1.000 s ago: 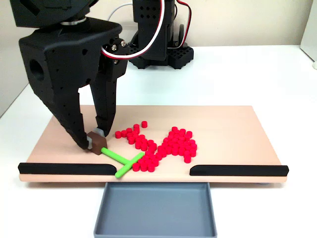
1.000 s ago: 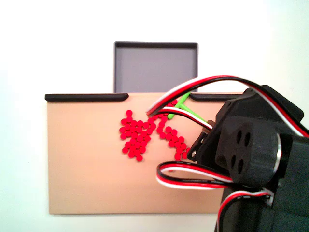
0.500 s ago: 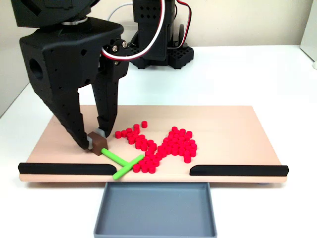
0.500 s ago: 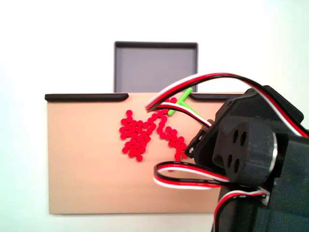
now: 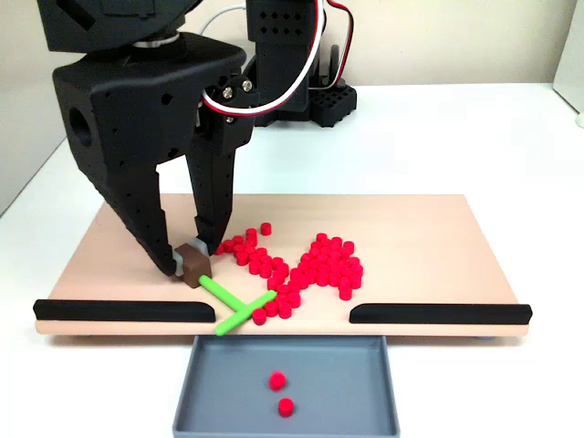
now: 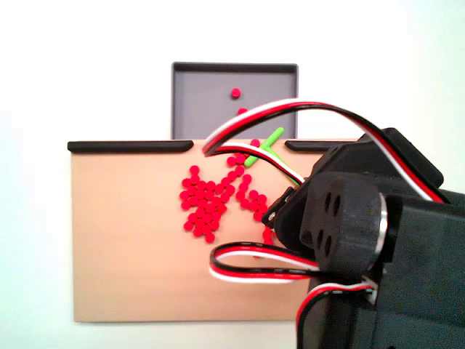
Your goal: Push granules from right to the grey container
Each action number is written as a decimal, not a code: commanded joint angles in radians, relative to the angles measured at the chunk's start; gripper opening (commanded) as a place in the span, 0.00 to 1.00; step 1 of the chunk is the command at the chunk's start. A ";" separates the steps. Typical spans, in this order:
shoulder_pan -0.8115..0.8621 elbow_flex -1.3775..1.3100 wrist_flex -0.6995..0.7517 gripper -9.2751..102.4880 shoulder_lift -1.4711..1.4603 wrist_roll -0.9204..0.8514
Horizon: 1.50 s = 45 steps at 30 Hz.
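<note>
Hand point(image 5: 193, 262) clamped on green T-stick point(image 5: 230, 302) w/ crossbar at lower centre: sweep low & slow so granules point(image 5: 310, 265) drop thru gap into grey container point(image 5: 365, 412), not past strips point(image 5: 438, 313).

My gripper point(image 5: 193, 258) is matte black and pinches a brown block on a bright green T-shaped stick point(image 5: 234, 303). Bright red granules point(image 5: 310, 263) speckle the plain tan board point(image 5: 420, 237), and two lie in the slate-grey container point(image 5: 365, 401). Black strips point(image 5: 440, 314) edge the board; red, white and black wires point(image 6: 261, 263) loop from my arm.
</note>
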 commanded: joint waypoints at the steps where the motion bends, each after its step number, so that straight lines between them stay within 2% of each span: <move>1: -0.012 -0.031 0.002 0.08 0.049 0.028; 22: -0.032 -0.031 0.002 0.08 0.048 0.229; 37: -0.052 -0.031 0.011 0.08 0.141 0.262; 45: -0.046 -0.009 0.015 0.08 0.252 0.476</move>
